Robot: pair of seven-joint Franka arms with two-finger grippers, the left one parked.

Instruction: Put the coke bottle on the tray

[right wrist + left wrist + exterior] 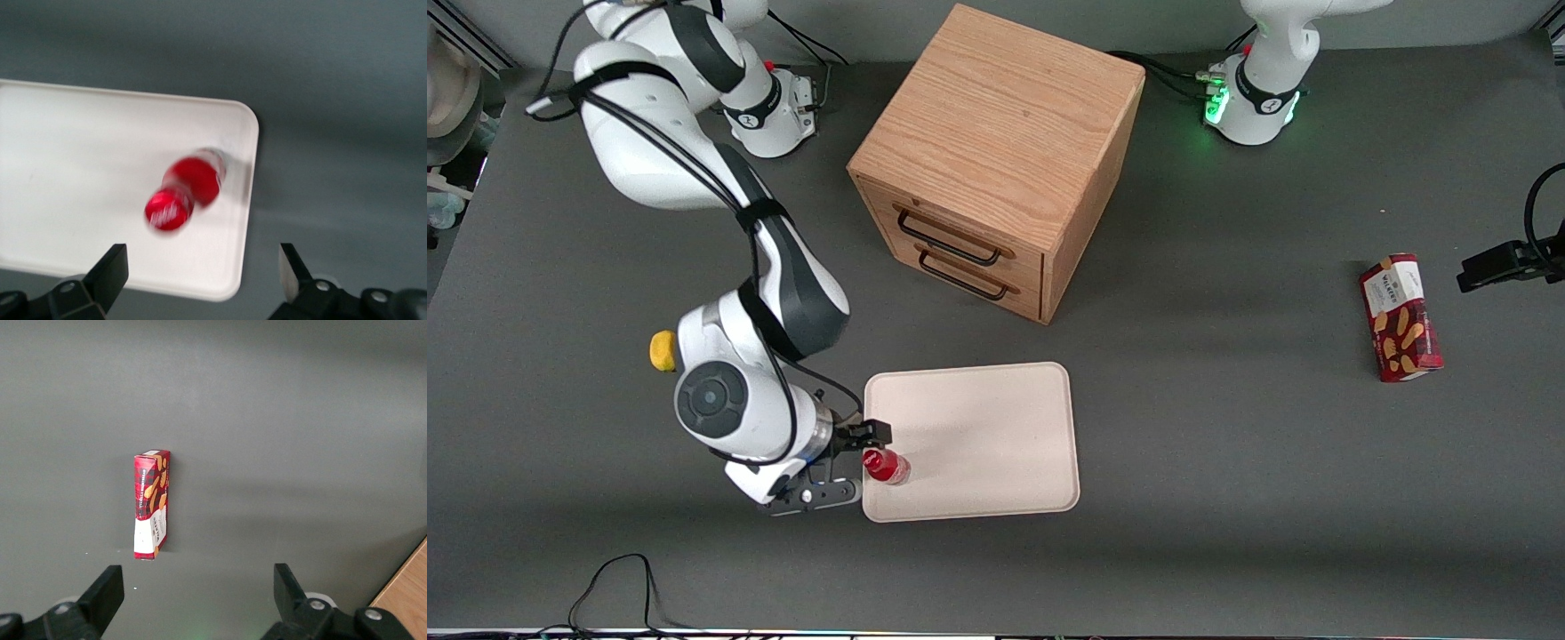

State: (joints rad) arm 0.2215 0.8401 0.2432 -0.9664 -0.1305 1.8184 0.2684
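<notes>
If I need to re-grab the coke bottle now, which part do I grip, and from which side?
Probably the body just below the cap, coming straight down. The coke bottle stands on the tray near its edge toward the working arm, cap up. The gripper is open beside it at that edge, fingers apart and not touching it; the narrow round body should fit between them.

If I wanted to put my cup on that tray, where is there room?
Most of the tray is bare, from its middle to the edge nearest the wooden drawer cabinet. It is crowded only at the edge toward the working arm, where the coke bottle stands and the open gripper sits beside it.
</notes>
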